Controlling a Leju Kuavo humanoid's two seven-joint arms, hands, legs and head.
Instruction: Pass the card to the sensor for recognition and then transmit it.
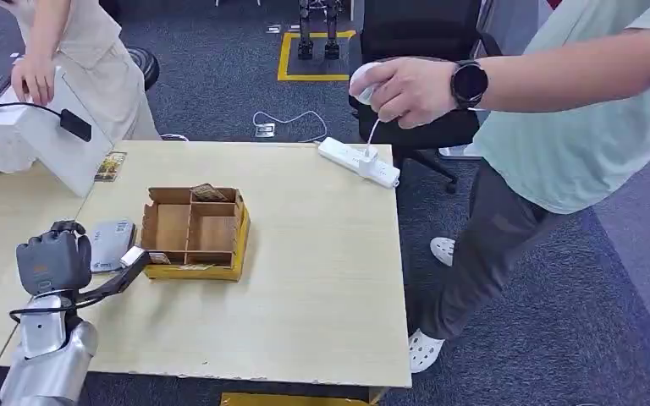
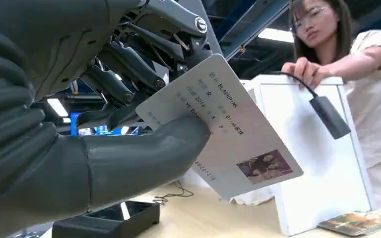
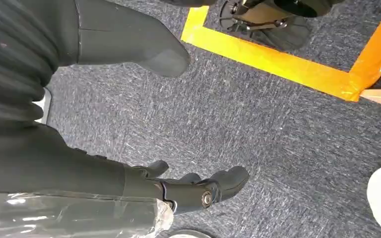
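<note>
My left hand (image 1: 51,262) hovers over the table's left side, next to a cardboard box. It pinches a white ID card (image 2: 228,134) between the thumb (image 2: 144,153) and the darker fingers; print and a small photo are on its face. In the head view the card (image 1: 133,256) sticks out to the right of the hand. The sensor (image 1: 74,124) is a small black block on a cable, set on a slanted white box (image 1: 63,144) at the back left, apart from the card. The left wrist view shows the sensor (image 2: 330,116) beyond the card. My right hand (image 3: 198,191) hangs over the carpet, holding nothing.
A compartmented cardboard box (image 1: 193,233) stands mid-table, with a grey flat device (image 1: 112,244) to its left. A person's hand (image 1: 34,80) rests on the white box. Another person at the right reaches over a white power strip (image 1: 360,161). A picture card (image 1: 112,166) lies by the white box.
</note>
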